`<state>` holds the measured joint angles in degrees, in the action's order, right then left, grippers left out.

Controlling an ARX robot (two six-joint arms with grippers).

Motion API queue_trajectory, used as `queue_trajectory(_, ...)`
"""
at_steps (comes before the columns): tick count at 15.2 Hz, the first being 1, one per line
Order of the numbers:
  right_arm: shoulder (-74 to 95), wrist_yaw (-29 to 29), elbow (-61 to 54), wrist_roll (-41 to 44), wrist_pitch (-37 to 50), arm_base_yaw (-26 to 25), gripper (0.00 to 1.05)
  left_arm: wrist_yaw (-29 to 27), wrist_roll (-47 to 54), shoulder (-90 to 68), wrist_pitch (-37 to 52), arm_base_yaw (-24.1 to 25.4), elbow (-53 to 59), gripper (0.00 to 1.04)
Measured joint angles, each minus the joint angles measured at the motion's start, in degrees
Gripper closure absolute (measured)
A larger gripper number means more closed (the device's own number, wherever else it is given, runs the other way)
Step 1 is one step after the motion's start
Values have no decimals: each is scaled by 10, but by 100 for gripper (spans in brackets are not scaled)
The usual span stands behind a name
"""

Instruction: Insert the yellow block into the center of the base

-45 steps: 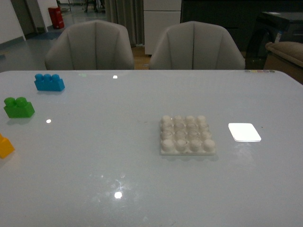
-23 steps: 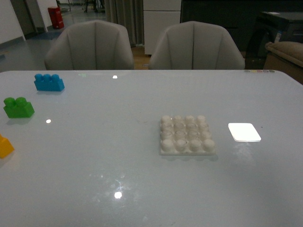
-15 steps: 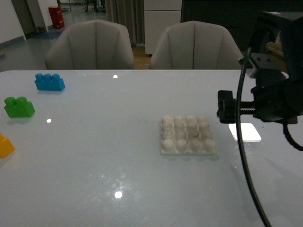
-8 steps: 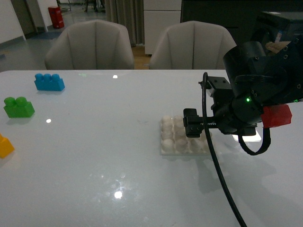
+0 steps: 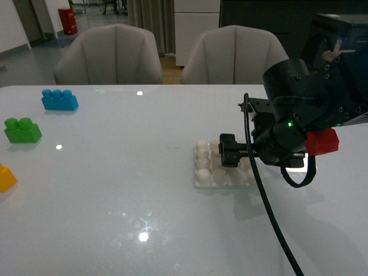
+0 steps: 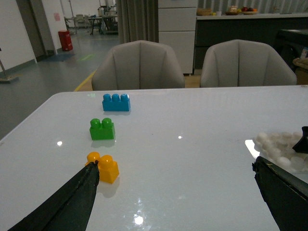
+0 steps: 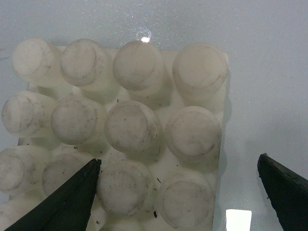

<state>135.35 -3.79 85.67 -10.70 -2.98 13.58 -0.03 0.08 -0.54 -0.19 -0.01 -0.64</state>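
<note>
The yellow block [image 5: 6, 178] sits at the table's left edge; in the left wrist view [image 6: 105, 167] it stands just past my left fingertip [image 6: 89, 180]. The white studded base [image 5: 208, 167] lies right of centre, its right half hidden by my right arm. My right gripper [image 5: 247, 158] hangs over the base, open and empty. The right wrist view shows the base's studs [image 7: 130, 125] close below the open gripper [image 7: 178, 161]. My left gripper [image 6: 175, 166] is open and empty, low over the table, and out of the front view. The base edge [image 6: 279, 147] also shows there.
A green two-stud brick [image 5: 23, 130] and a blue three-stud brick [image 5: 60, 100] stand at the far left, behind the yellow block. A flat white patch [image 6: 250, 147] lies beside the base. Two grey chairs [image 5: 109, 54] stand behind the table.
My right arm has come in from the right and moved left over the base, now covering its right side and the white patch. The bricks and base have not moved.
</note>
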Motion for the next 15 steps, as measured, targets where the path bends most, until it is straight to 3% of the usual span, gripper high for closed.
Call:
queue_trajectory(2, 3, -3, 2, -2, 5, 4, 6, 0, 0, 0, 0, 0, 0, 7)
queue_trajectory(5, 11, -12, 17, -34, -4, 60, 6, 0, 0, 0, 0, 0, 0, 7)
queue_trajectory(10, 31, -18, 70, -89, -40, 99, 6, 0, 0, 0, 0, 0, 0, 7)
queue_trajectory(15, 43, -18, 98, -94, -51, 106, 6, 0, 0, 0, 0, 0, 0, 7)
